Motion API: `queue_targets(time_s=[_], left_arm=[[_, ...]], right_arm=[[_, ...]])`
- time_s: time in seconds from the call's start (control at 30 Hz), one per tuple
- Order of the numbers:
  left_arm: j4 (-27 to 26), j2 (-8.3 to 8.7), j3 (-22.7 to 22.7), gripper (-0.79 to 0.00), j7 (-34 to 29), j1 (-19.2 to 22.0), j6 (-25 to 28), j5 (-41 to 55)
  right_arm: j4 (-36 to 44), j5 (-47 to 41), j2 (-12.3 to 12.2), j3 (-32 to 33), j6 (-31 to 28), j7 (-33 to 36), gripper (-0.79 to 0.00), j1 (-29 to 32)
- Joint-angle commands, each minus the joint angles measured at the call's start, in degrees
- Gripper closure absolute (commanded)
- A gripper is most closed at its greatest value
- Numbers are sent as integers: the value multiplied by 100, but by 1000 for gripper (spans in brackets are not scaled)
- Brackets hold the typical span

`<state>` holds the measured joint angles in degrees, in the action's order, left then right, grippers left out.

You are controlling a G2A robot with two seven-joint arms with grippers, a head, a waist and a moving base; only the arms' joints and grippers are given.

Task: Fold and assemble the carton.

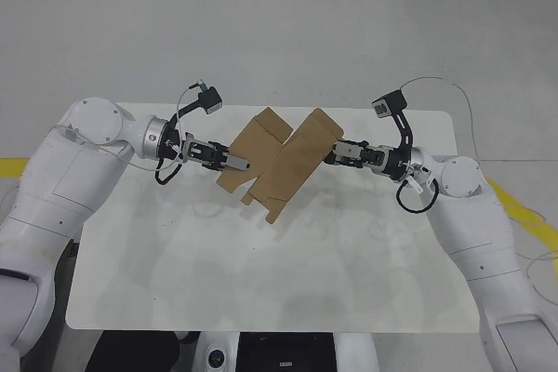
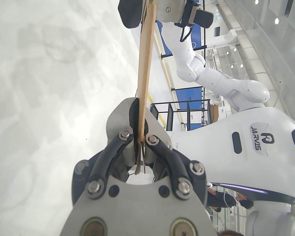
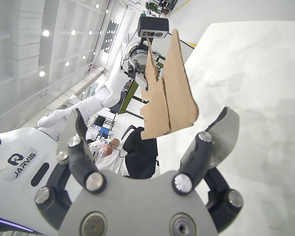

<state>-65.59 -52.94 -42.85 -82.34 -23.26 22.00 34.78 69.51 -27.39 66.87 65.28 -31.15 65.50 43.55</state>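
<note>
Clamping the flattened carton [image 1: 284, 163] by the edge nearest its own arm, the left claw [image 2: 139, 114] has its jaws pressed together on the cardboard, which runs edge-on between the pads in the left wrist view. The carton hangs in the air over the far half of the white surface [image 1: 260, 270], and as far as the top view lets me judge it is not touching it. Its flaps point toward both the far and the near edge. The right claw [image 3: 152, 117] sits just beside the carton's opposite edge with its jaws wide apart. In the right wrist view the near corner of the board lies between the two fingers, but neither pad touches it.

The step in hand looks like the second grasp, so that both arms hold the sheet before it is opened up. To do it well, the right claw should slide on until the board sits deep between the pads. It should then close squarely across a flat panel, clear of the crease that shows in the right wrist view. A bite on the crease or on a loose flap would probably let the board buckle or pivot. The left grip needs to be firm and level, since a thin sheet held at one edge may sag or twist as the other claw closes. Only with both edges secure does it make sense to press them toward each other along the creases.
</note>
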Motion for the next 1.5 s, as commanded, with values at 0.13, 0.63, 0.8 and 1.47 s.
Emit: queue_targets(time_s=[0.13,0.63,0.8,1.47], left_arm=[[-128,28,-88,0,217,-116,-164,-147],[-598,114,-276,0,-412,-374,-418,-149],[-867,123,-250,0,-469,-431,-474,-191],[-823,88,-200,0,-467,-452,-472,-227]], right_arm=[[226,282,-11,-67,252,-97,-785,93],[-688,183,-112,83,124,888,-785,-484],[-725,103,-95,-250,185,949,-785,-605],[-342,-584,-291,-1000,567,1333,-785,-665]])
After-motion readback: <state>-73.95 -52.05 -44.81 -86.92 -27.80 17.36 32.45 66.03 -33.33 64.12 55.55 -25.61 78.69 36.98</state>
